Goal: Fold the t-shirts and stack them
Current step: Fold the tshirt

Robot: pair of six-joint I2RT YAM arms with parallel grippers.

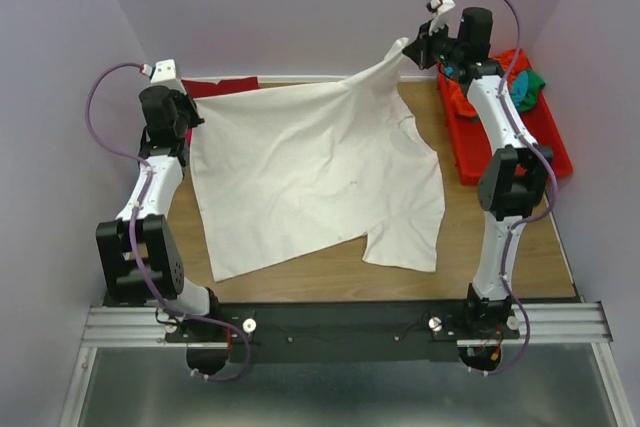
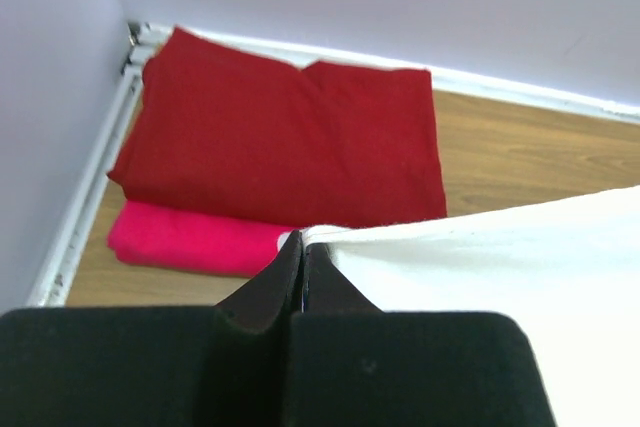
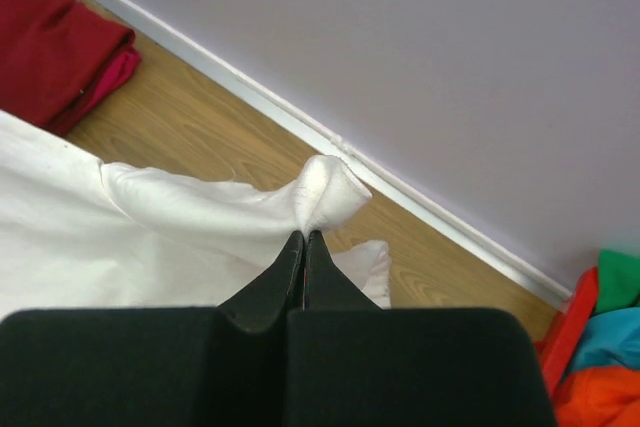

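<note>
A large cream-white t-shirt [image 1: 310,167] is stretched out above the table, its near part lying on the wood. My left gripper [image 1: 190,117] is shut on the shirt's far-left edge [image 2: 330,235]. My right gripper [image 1: 408,47] is shut on its far-right corner [image 3: 325,192] and holds it raised near the back wall. A folded dark red t-shirt [image 2: 290,137] lies on a folded bright pink one [image 2: 190,239] in the far-left corner; the stack also shows in the right wrist view [image 3: 55,37]. Orange, teal and green shirts [image 1: 525,87] lie in the tray.
A red plastic tray [image 1: 505,152] stands at the far right of the wooden table [image 1: 300,277]. Lilac walls close in the back and both sides. A metal rail [image 1: 340,322] carries the arm bases at the near edge.
</note>
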